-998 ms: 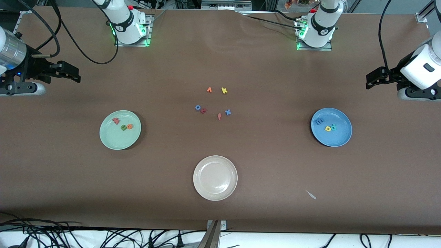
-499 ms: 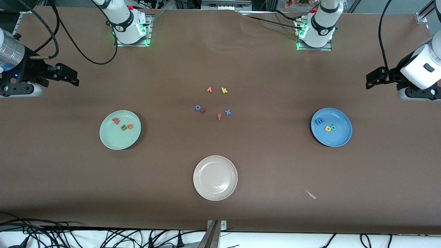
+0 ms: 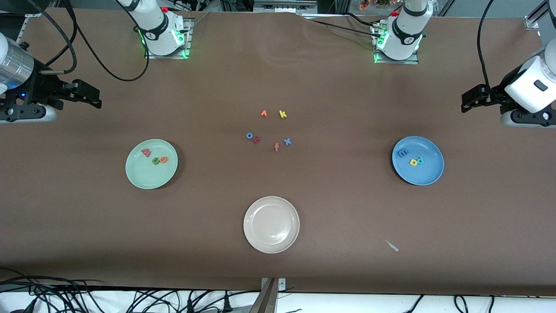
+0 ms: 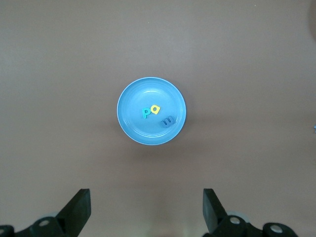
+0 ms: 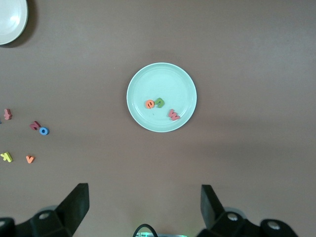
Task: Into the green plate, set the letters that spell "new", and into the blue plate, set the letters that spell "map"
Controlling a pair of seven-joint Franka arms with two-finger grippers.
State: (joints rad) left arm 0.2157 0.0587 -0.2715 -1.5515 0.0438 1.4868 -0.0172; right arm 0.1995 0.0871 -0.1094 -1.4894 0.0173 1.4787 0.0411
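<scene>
Brown table (image 3: 304, 78) – cables (image 3: 87, 300) along its near edge – left gripper (image 4: 146, 210) and right gripper (image 5: 143, 206) raised, released, empty.

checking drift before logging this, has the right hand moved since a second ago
No, hardly. The right hand, open and high over the table's edge near the green plate, sits about where it was in the front view relative to that plate.

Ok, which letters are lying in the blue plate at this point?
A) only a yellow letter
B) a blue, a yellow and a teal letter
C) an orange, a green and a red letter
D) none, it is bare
B: the blue plate holds a blue letter, a yellow letter and a teal letter, the last two side by side.
</scene>
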